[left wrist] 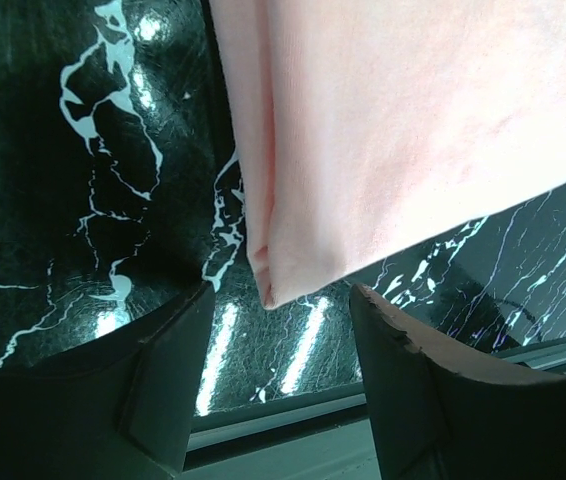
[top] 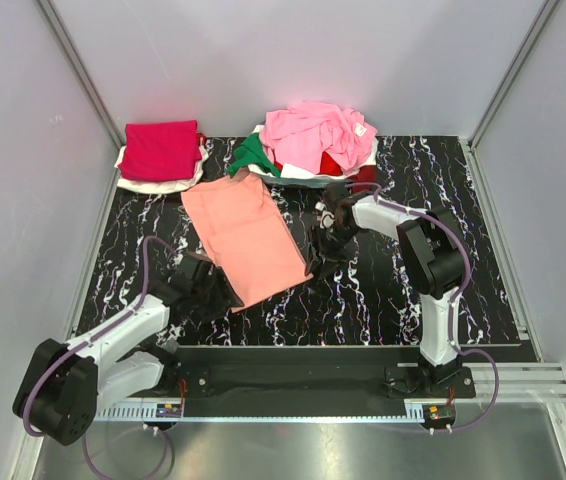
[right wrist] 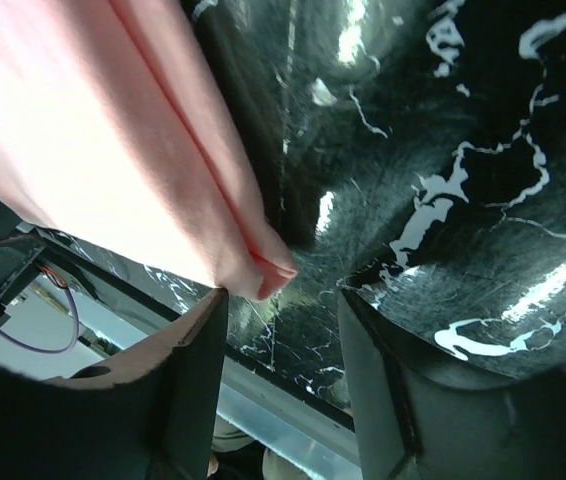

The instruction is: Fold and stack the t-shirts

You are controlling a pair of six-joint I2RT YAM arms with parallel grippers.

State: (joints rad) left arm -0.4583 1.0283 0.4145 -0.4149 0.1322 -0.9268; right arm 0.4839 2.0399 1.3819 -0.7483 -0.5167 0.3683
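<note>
The salmon-orange t-shirt (top: pixel 245 236) lies folded into a long strip on the marble-patterned mat (top: pixel 443 180). My left gripper (top: pixel 215 290) is open and empty at the strip's near left corner; that corner (left wrist: pixel 268 285) lies just beyond my fingers. My right gripper (top: pixel 320 250) is open and empty at the strip's near right corner, which shows in the right wrist view (right wrist: pixel 263 270) between my fingers. A crimson-magenta shirt (top: pixel 160 150) lies folded on a white one (top: pixel 158 184) at the back left. A heap of light pink (top: pixel 315 133), green (top: pixel 252 154), red and white shirts sits at the back centre.
Grey walls close in the left, back and right sides. The mat's near edge and a metal rail (top: pixel 293 410) run in front of the arm bases. The right arm (top: pixel 431 262) reaches across the mat's middle right.
</note>
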